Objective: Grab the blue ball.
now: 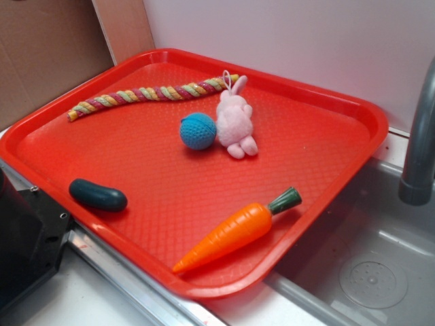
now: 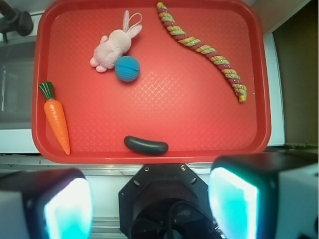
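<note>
Red tray (image 1: 326,102) on counter, filling most of both views, one corner overhanging a steel sink (image 1: 380,265) with grey faucet (image 1: 420,146) beside it. Blue ball (image 1: 198,131) lying on tray, roughly mid-tray toward the edge nearest the white wall, touching pink bunny toy (image 1: 235,122) on its side. Same ball in wrist view (image 2: 127,68), bunny (image 2: 112,46) just above-left of it, in contact. Braided rope toy (image 1: 146,95) stretched along the wall-side edge toward the corner by the cardboard, apart from ball. Dark teal cucumber toy (image 1: 98,195) near the tray edge closest to the arm, well apart from ball. Orange carrot toy (image 1: 234,231) with green top near the sink-side corner, lying diagonally, well apart from ball.

Gripper (image 2: 149,199) seen only in wrist view: two fingers with teal-lit pads (image 2: 67,209) at bottom corners of frame, spread wide, nothing between them. Positioned off the tray's near edge, above the counter rim, well away from ball. Cucumber nearest to gripper.
</note>
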You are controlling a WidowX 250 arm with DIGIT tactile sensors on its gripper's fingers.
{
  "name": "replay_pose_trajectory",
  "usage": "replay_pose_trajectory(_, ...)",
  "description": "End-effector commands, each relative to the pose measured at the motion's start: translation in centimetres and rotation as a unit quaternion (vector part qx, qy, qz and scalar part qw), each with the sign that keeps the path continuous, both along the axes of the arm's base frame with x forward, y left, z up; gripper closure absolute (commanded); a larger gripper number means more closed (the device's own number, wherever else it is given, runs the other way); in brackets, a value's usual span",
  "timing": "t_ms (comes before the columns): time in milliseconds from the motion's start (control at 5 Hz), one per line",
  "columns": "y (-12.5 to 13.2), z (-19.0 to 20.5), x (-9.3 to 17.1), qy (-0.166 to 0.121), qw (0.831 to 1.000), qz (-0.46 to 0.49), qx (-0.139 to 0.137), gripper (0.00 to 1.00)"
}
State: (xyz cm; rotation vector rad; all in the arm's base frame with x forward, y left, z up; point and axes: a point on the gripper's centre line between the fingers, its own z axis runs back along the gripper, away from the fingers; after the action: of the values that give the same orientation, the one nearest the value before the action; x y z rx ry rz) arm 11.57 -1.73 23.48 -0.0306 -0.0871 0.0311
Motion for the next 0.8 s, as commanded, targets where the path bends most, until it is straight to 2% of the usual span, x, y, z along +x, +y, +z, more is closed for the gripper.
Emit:
replay_pose_trajectory(0,0.0,0.0,0.0,0.000,1.000,0.000,0.000,0.00)
replay_pose_trajectory(200,0.2,-1.4,1.9,-0.042,0.999,-0.016,-0.004,0.00)
replay_pose_trajectory(400,0.3,-3.2,4.0,-0.073,0.997,-0.030,-0.005,0.00)
replay_pose_trajectory(600,-0.3,-6.1,7.3,-0.091,0.993,-0.074,-0.004,0.00)
